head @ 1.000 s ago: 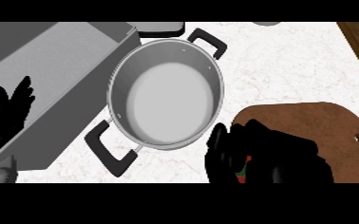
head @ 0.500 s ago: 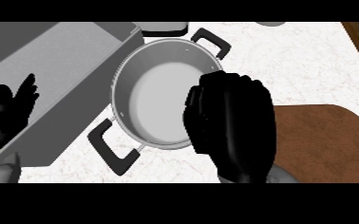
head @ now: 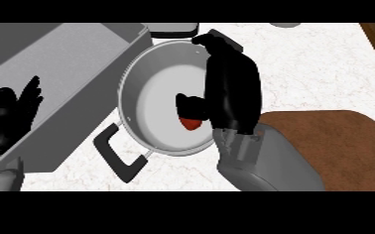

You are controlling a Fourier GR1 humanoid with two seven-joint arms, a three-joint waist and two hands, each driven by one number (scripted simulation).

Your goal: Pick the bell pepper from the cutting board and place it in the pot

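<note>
I am counting one pot (head: 155, 110), one cutting board (head: 331, 129) right of it, one bell pepper (head: 191, 124) and two hands. The bell pepper is showing as a red patch inside the pot under my right hand (head: 231, 90), whose grip I cannot tell. My left hand (head: 18, 113) is resting open left of the pot.

A red bell pepper (head: 191, 124) shows over the grey pot's (head: 155, 110) floor.
</note>
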